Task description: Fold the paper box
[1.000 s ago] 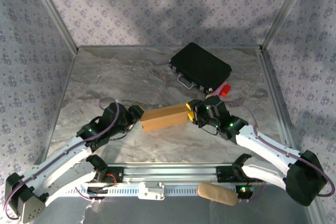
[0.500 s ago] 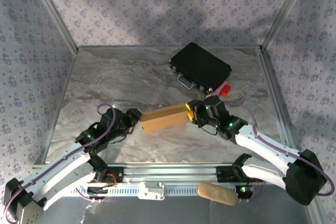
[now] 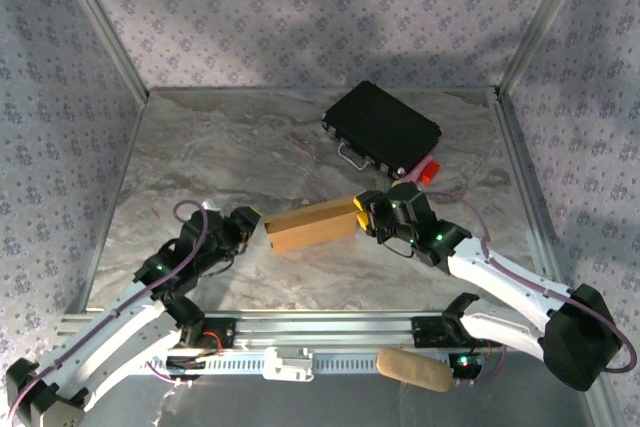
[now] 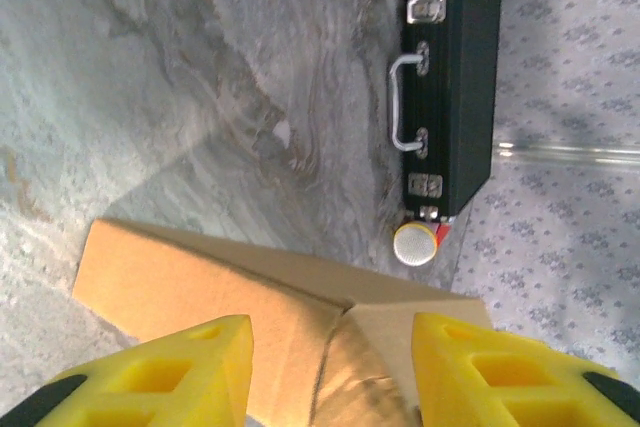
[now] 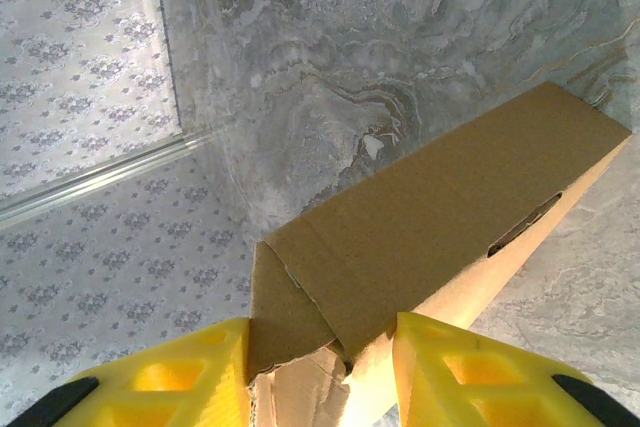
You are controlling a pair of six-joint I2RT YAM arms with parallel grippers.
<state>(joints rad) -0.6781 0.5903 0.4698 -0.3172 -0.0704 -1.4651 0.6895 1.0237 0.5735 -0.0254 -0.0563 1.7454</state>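
The paper box (image 3: 310,226) is a long tan cardboard box held up above the table's middle. My right gripper (image 3: 364,215) holds its right end. In the right wrist view the yellow fingers (image 5: 445,372) press the box (image 5: 440,197) from both sides, with a torn end flap between them, so my right gripper (image 5: 322,332) is shut on it. My left gripper (image 3: 250,219) sits just off the box's left end. In the left wrist view its fingers (image 4: 195,367) stand apart over a corner of the box (image 4: 190,267), and my left gripper (image 4: 332,332) is open.
A black case (image 3: 382,127) with a metal handle lies at the back right, also seen as the case (image 4: 455,77) in the left wrist view. A red part (image 3: 428,171) sits at its near corner. A tan padded roll (image 3: 413,369) rests on the front rail. Patterned walls enclose the table.
My left arm has drawn back toward the near left, off the box's left end, and its jaws have narrowed. The box's left end has shifted slightly. The right gripper has held still.
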